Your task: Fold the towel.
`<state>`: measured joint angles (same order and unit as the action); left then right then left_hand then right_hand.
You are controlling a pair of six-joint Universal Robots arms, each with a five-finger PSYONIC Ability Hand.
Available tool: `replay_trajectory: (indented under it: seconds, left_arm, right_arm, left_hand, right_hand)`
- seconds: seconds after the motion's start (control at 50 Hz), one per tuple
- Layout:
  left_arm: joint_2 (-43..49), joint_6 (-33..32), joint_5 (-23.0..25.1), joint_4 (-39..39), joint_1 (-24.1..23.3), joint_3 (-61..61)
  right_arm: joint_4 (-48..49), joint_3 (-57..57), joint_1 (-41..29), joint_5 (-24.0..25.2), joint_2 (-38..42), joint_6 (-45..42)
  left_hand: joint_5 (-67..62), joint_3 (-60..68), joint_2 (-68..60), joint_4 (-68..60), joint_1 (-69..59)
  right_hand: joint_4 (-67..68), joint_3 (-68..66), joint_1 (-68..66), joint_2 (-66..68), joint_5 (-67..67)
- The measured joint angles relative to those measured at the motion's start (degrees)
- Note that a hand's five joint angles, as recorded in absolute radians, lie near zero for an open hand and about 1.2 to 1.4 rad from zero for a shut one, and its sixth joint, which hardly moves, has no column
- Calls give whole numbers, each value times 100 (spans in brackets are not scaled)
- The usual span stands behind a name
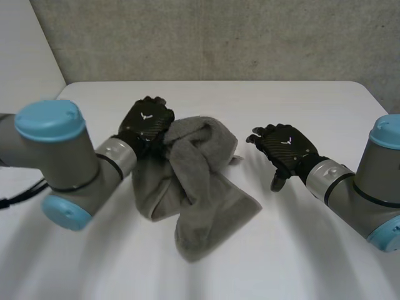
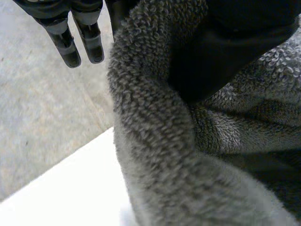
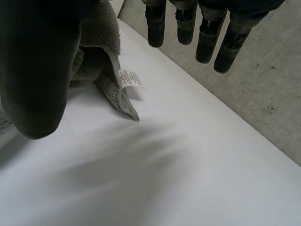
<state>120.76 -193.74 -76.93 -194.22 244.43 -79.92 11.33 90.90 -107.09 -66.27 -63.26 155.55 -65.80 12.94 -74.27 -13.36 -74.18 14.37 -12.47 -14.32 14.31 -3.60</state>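
Tabletop (image 1: pixel 294 262): white, carrying the towel at its middle.
Towel (image 1: pixel 200 187): grey terry, crumpled, lying between the two hands. Its long axis runs near to far. The near end is a blunt, rounded lobe and the far end is humped up beside the left hand.
Label (image 3: pixel 130 78): a white tag on a towel corner that is creased, on the right hand's side.
Left hand (image 1: pixel 145 125): at the towel's far left edge, pinching bunched cloth against its thumb. Two fingers (image 2: pixel 91 42) stay straight beside the fold.
Right hand (image 1: pixel 284 145): apart from the towel, fingers loosely spread, holding nothing.
Wall (image 1: pixel 219 37): grey, behind the tabletop's far edge.
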Motion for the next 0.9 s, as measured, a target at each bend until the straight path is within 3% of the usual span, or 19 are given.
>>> replay_trajectory:
  seconds: [0.14,0.18,0.22,0.28,0.32,0.38,0.64,0.9]
  left_arm:
    - [238,-370,825,-11,501,245]
    - [303,-374,957,3,630,245]
    - [326,-363,1008,16,684,203]
    - [301,-328,1022,52,711,13]
    - [238,-313,996,75,685,-115]
    - [-47,-272,867,103,577,-418]
    - [-1535,248,-330,85,-265,-1442]
    - [-1452,245,-1273,129,-1688,-1925]
  right_arm:
    - [2,-36,-42,-7,4,7]
    - [3,-60,-51,-22,4,14]
    - [3,-81,-57,-37,4,21]
    - [1,-148,-88,-89,4,64]
    - [0,-194,-113,-122,6,113]
    - [-15,-300,-169,-188,11,321]
    - [-42,-666,-350,-314,124,890]
    - [-460,-1596,-365,-285,778,946]
  left_hand:
    - [1,0,0,0,5]
    - [613,0,585,0,553]
    - [1961,0,1844,0,1918]
    - [4947,0,4836,0,4788]
    - [5639,0,5425,0,5372]
    - [6241,0,5929,0,5885]
    - [6241,0,5952,0,5896]
    - [6241,0,5952,0,5896]
  right_hand:
    - [0,0,0,0,0]
    - [0,0,0,0,0]
    - [0,0,0,0,0]
    - [0,0,0,0,0]
    - [0,0,0,0,0]
    - [0,0,0,0,0]
    - [0,0,0,0,0]
    - [0,0,0,0,0]
